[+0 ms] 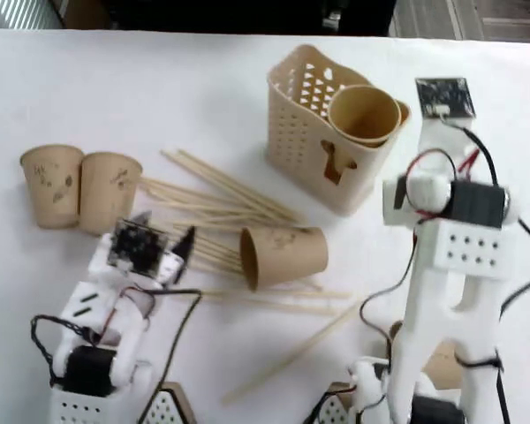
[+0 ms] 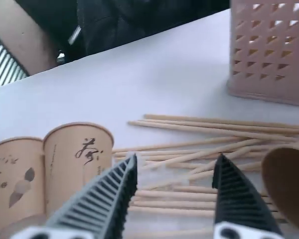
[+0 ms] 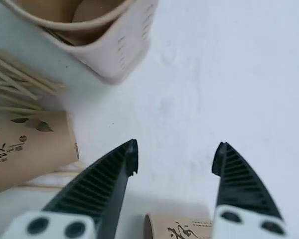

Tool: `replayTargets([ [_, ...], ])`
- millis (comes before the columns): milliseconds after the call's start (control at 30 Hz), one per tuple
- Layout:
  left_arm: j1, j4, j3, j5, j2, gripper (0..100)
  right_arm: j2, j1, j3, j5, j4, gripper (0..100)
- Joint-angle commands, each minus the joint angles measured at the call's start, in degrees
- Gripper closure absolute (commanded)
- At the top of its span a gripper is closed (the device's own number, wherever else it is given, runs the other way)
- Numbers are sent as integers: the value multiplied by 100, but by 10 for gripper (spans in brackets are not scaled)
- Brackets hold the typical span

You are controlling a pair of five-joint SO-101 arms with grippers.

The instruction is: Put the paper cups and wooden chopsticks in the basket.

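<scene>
Closest to me, a paper cup (image 1: 442, 364) sits half hidden behind the right arm's base; a stray chopstick (image 1: 291, 353) lies slantwise on the white table (image 1: 159, 88) off to its left. The left gripper (image 2: 177, 162) hangs low over the near edge of the chopstick pile (image 1: 212, 208), jaws spread wide and gripping nothing. It has two standing cups (image 1: 53, 185) on one side, touching each other; on the other is a tipped cup (image 1: 284, 254), lying on its side across the sticks. The right gripper (image 3: 177, 146) is released too, empty, above bare table near the basket (image 1: 305, 132). Farthest back, the basket stands upright just past the pile, with one cup (image 1: 364, 115) already inside, mouth up, at the end nearest the right arm.
</scene>
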State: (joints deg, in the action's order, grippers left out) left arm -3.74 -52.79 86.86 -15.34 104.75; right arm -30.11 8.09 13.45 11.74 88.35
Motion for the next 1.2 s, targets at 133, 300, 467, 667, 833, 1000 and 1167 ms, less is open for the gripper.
replayTargets([
  [133, -1824, -44, -70, -738, -66, 731, -1429, 163, 1468, 26, -1015, 748],
  [300, -2273, -35, 299, -1363, -66, 732, -1965, 163, 1776, 44, -1191, 748],
  [467, -2237, 413, 695, -1881, -66, 732, -2062, 163, 1785, 44, -1174, 748],
  [667, -2237, 1029, 932, -2048, -66, 733, -2062, 171, 1793, 70, -1174, 748],
  [833, -2281, 1222, 923, -2048, -66, 733, -2062, 171, 1793, 79, -1165, 748],
  [1000, -2281, 1301, 914, -2295, -66, 733, -2062, 171, 1793, 79, -1156, 748],
  [1167, -2290, 1275, 905, -2312, -66, 733, -2062, 171, 1793, 79, -1130, 748],
])
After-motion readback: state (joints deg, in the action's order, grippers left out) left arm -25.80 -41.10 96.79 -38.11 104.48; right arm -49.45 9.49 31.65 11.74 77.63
